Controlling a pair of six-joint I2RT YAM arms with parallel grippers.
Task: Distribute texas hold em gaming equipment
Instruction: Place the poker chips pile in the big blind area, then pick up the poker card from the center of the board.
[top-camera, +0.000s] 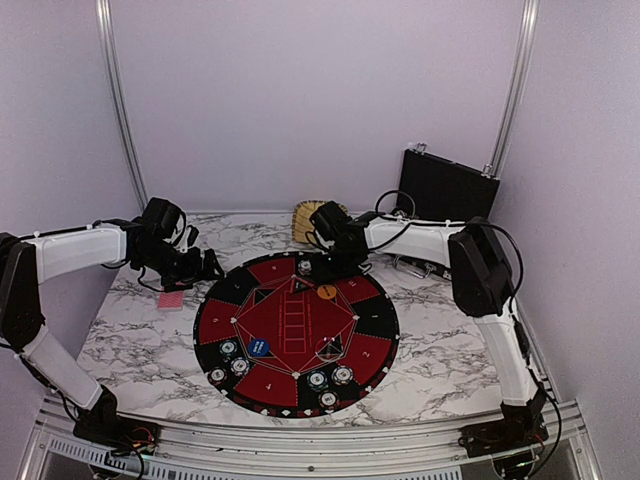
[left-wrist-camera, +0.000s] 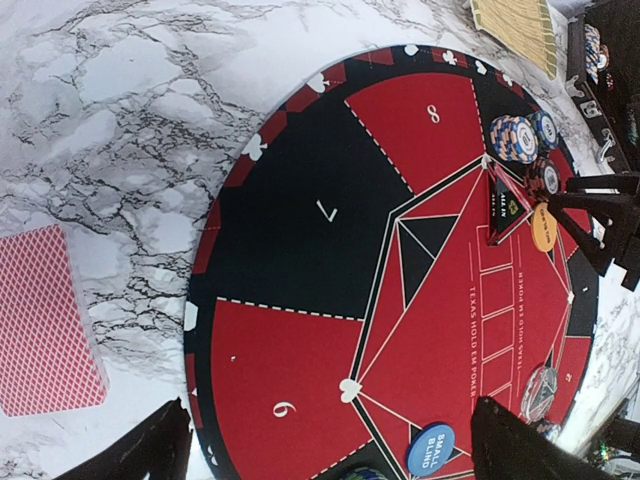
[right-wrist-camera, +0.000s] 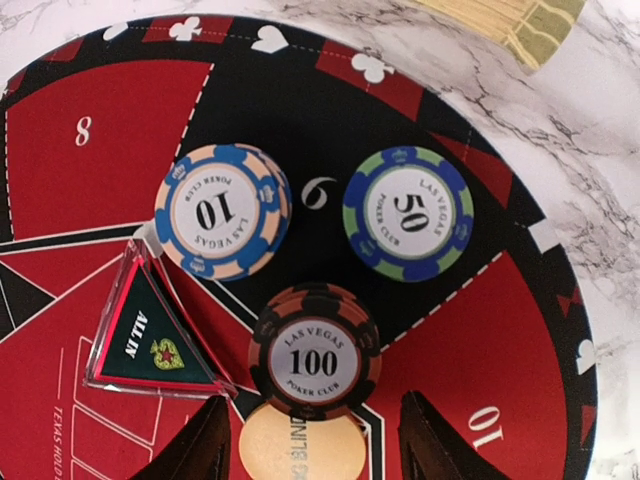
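Right gripper (right-wrist-camera: 312, 402), jaws part-open and empty, is hovering over the black-and-orange chip stack (right-wrist-camera: 315, 352) on the round black-and-red mat (right-wrist-camera: 110, 150), probably placing; left gripper (left-wrist-camera: 328, 425) is idling, jaws wide; next, lifting clear

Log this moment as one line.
left gripper: open, empty, over mat edge | right gripper: open, over 100 chip stack | red-backed card: on table beside mat

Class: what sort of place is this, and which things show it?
Probably a robot test cell staged as a poker table: a white marble-patterned tabletop, boxed in by plain pale walls and aluminium rails, carrying a round black-and-red numbered poker mat and striped Las Vegas chips.
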